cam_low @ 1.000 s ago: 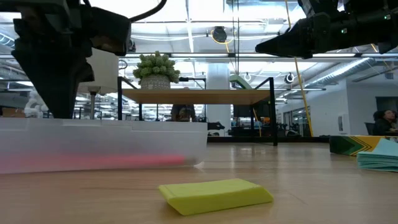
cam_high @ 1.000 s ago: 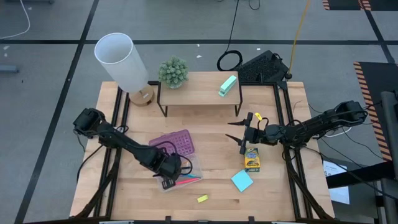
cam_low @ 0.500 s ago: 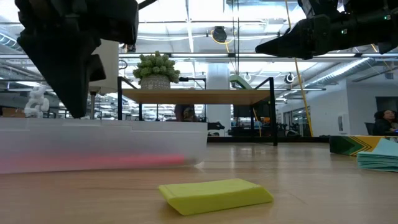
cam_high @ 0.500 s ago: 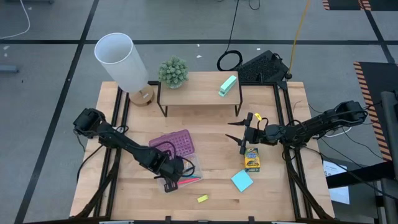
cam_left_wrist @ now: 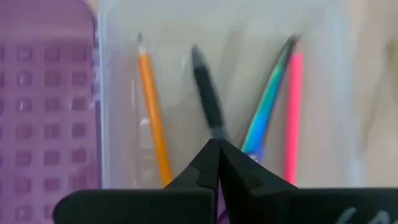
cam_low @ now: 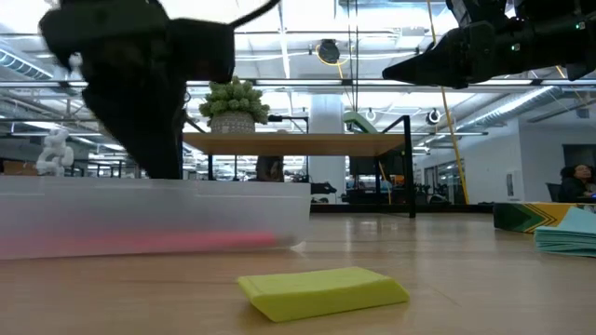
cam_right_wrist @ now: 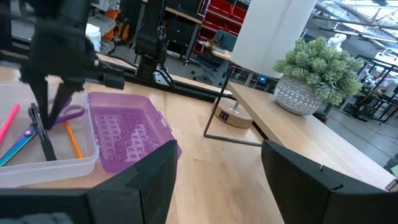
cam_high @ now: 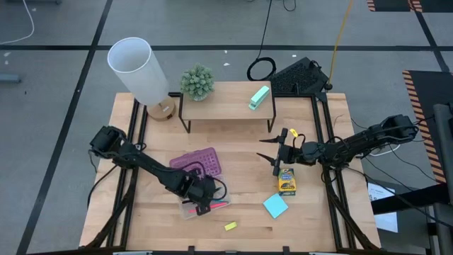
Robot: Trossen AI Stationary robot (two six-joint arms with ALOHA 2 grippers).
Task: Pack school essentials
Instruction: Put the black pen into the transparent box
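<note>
the left gripper (cam_high: 203,200) is positioned over the clear case (cam_high: 185,210) near the table's 7 o'clock edge in the high view; in the left wrist view its fingers (cam_left_wrist: 205,168) are pressed together at the tips, and whether anything is pinched between them cannot be told. the black pen (cam_left_wrist: 207,93) lies in the case just ahead of the fingertips, with the orange pencil (cam_left_wrist: 153,118) toward the purple lid (cam_left_wrist: 46,112), and the scissors (cam_left_wrist: 268,102) and pink pencil (cam_left_wrist: 292,112) on the pen's other side. the lid is seen open beside the case, at its 12 o'clock in the high view. the right gripper (cam_high: 276,150) is held above the table right of centre, fingers spread apart and nothing between them, at 12 o'clock of the crayon box (cam_high: 286,181). the blue sticky-note pad (cam_high: 275,206) lies just at 7 o'clock of the crayon box. the yellow eraser (cam_high: 230,226) lies near the front edge, at 4 o'clock of the case. the mint-green block (cam_high: 259,97) rests on the small shelf (cam_high: 226,106) at the table's back.
</note>
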